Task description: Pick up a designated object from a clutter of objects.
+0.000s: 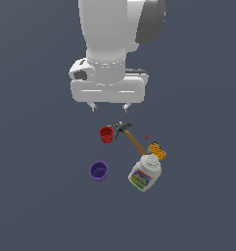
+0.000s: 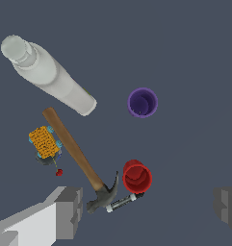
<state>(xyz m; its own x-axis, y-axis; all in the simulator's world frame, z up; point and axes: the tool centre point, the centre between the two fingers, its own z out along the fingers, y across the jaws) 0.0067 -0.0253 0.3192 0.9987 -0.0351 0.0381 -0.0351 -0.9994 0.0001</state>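
exterior view: hand [image 1: 109, 107] spread, above red cup [image 1: 106, 134]; purple cup [image 1: 98, 171] apart.

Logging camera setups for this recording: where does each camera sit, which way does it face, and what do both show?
Exterior view: off the arm, looking down at the floor clutter; the arm and open gripper hang above it.
Wrist view: on the wrist, looking down between the fingertips at the floor.
Both show the purple cup, red cup, hammer, bottle and orange block.
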